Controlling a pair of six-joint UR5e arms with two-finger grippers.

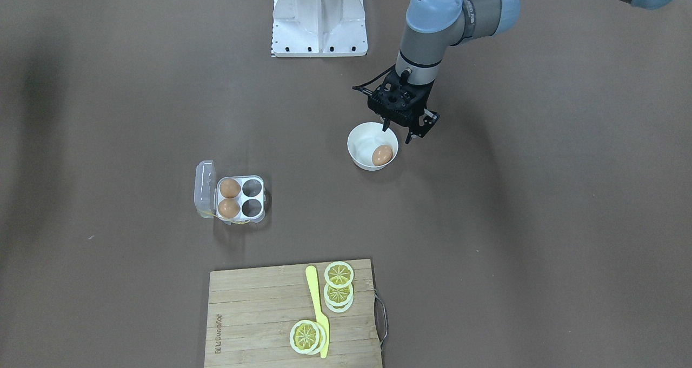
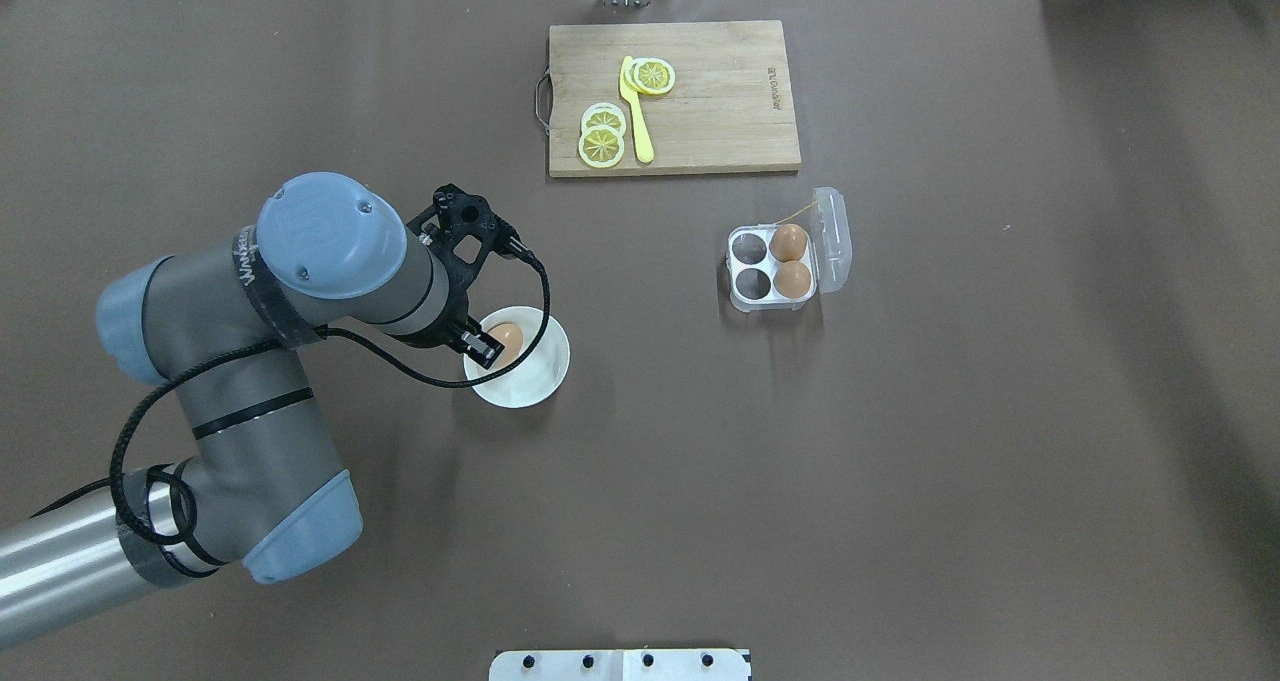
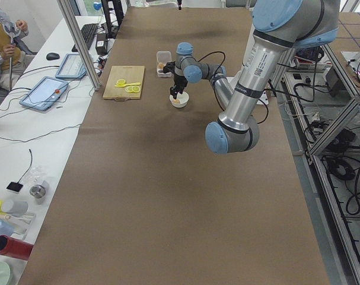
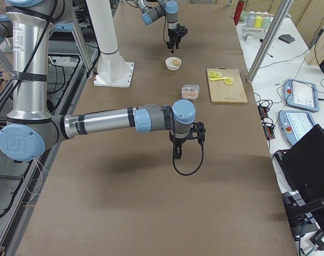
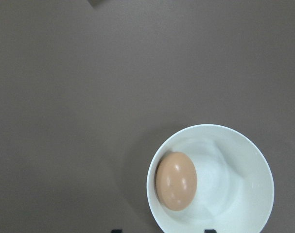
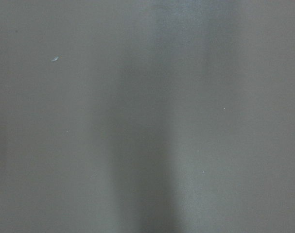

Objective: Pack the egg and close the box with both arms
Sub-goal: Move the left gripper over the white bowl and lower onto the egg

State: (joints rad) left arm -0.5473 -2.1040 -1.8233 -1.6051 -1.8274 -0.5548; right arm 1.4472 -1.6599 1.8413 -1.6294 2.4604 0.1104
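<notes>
Starting at the left pincer [image 1: 397, 134]: hanging fingers-down over the white bowl [image 1: 357, 141], jaws spread, gripping nothing. In the left wrist view, just two dark fingertips [image 5: 117, 230] peeping in at the bottom edge, well apart. Ahead of them and between, a touch toward the right tip, the egg [image 5: 176, 181], resting against the bowl's wall on the far-left side as seen from overhead. No contact: clear air between pincer and egg, tips above the rim on the robot's side.

Moving out across the desk [image 2: 640, 481]: off to the right and a little farther away in the overhead view, well apart from the bowl, the box [image 2: 770, 266], lid [image 2: 833, 239] swung open along its right edge. Two more eggs [image 2: 790, 242] seated in the cups next to the lid; the two cups on the bowl's side empty.

Farther still, at the far edge, a wooden cutting board [image 2: 720, 111] carrying lemon slices [image 2: 602, 144] and a yellow knife [image 2: 636, 111].

Over to the right pincer [image 4: 178, 154]: seen mainly from the right-end camera, pointing down above bare desk, well away from box and bowl. Open or closed? Cannot tell from there. Right wrist view: brown desk surface only.
</notes>
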